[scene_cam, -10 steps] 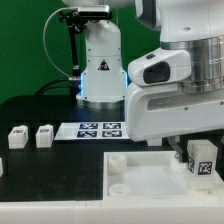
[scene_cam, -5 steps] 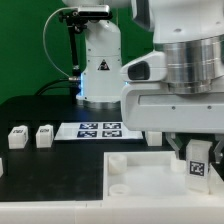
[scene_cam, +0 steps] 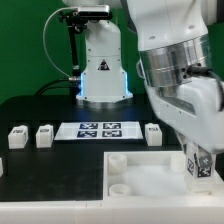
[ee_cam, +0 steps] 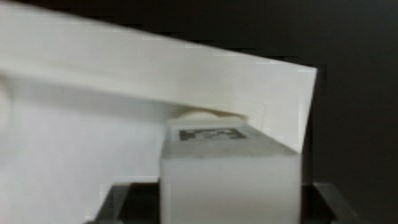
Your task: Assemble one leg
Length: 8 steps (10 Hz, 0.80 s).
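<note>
My gripper [scene_cam: 203, 160] is shut on a leg [scene_cam: 203, 169], a small white post with a black-and-white tag, at the exterior view's right. It holds the leg over the right corner of the wide white square piece [scene_cam: 150, 180]. In the wrist view the leg [ee_cam: 231, 170] fills the gap between the dark fingers [ee_cam: 135, 202], its tag facing the camera, with the white square piece [ee_cam: 143, 90] just beyond it. Three more legs lie on the black table: two at the left [scene_cam: 18, 137] [scene_cam: 44, 135] and one behind the square piece [scene_cam: 153, 134].
The marker board [scene_cam: 100, 129] lies on the table between the loose legs. The robot's white base [scene_cam: 100, 70] stands behind it. The square piece has a round socket [scene_cam: 119, 187] at its near left corner.
The arm has swung and tilted, and the held leg has stayed nearly in place over the square piece's corner. The leg behind the square piece is now uncovered.
</note>
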Each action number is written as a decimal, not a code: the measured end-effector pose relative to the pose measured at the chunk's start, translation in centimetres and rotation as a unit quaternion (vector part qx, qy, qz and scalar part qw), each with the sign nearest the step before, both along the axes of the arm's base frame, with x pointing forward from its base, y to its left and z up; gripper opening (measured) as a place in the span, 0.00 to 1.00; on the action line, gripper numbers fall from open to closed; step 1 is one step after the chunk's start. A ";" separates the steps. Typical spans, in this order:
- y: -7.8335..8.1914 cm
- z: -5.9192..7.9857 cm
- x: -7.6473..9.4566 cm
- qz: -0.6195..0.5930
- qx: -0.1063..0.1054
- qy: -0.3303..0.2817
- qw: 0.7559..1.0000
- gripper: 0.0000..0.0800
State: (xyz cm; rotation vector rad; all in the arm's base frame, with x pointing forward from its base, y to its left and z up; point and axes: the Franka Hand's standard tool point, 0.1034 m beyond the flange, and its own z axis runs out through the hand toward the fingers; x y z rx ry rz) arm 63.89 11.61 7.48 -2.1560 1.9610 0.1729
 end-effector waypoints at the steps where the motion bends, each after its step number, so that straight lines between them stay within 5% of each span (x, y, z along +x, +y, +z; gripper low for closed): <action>1: -0.1 0.0 0.0 0.023 -0.002 -0.006 1.000 0.38; 3: 0.0 -0.1 0.0 0.045 -0.003 -0.011 0.999 0.69; 5: 0.4 -0.2 -0.4 0.253 -0.030 -0.048 0.966 0.78; 8: 0.2 -0.3 -0.3 0.387 -0.041 -0.078 0.918 0.81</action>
